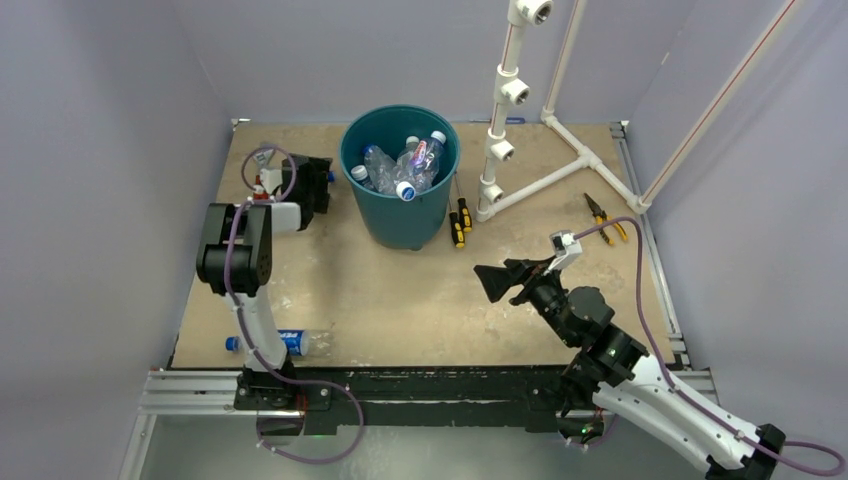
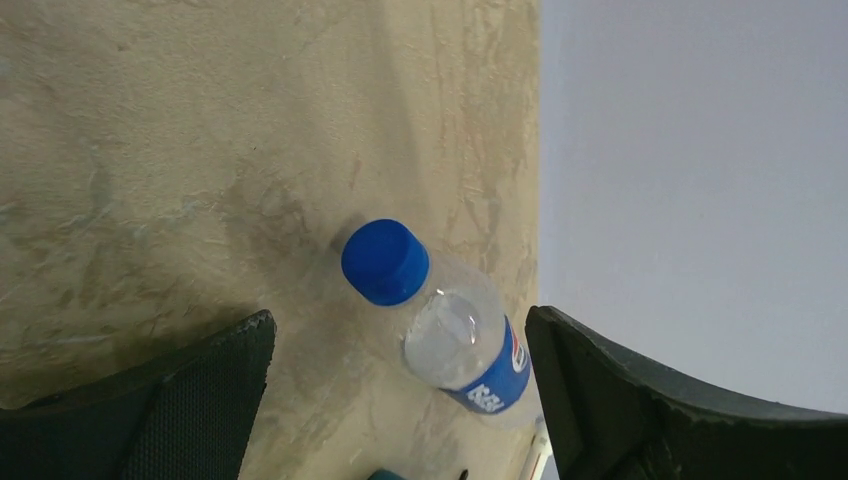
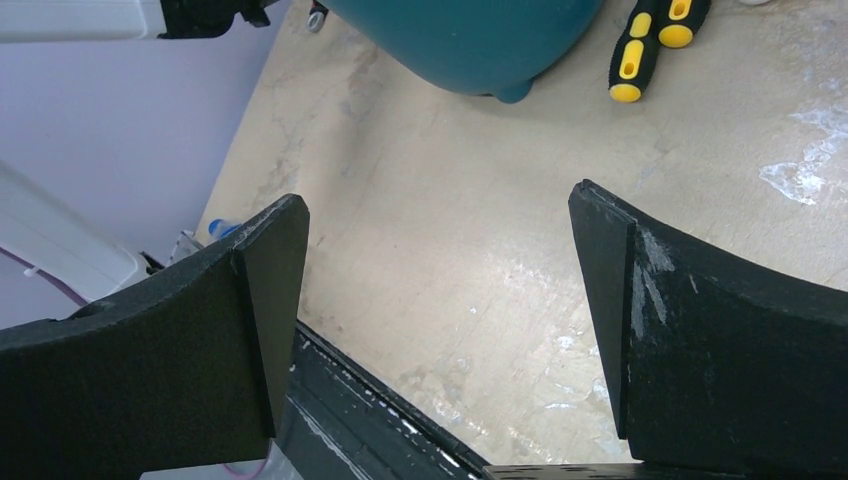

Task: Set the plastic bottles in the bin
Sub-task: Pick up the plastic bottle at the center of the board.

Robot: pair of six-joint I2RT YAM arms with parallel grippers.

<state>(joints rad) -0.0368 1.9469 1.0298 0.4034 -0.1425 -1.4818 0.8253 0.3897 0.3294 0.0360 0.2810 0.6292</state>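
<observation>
The teal bin stands at the back middle with several clear bottles inside; its base shows in the right wrist view. My left gripper is open at the back left, left of the bin. In its wrist view a blue-capped, blue-labelled bottle sits on the table between the jaws, untouched. Another blue-labelled bottle lies at the front left edge, partly behind the left arm; its cap shows in the right wrist view. My right gripper is open and empty over the table's front right.
Two yellow-and-black screwdrivers lie right of the bin. A white pipe frame stands at the back right, with yellow-handled pliers beside it. Walls close in on three sides. A black rail runs along the front edge.
</observation>
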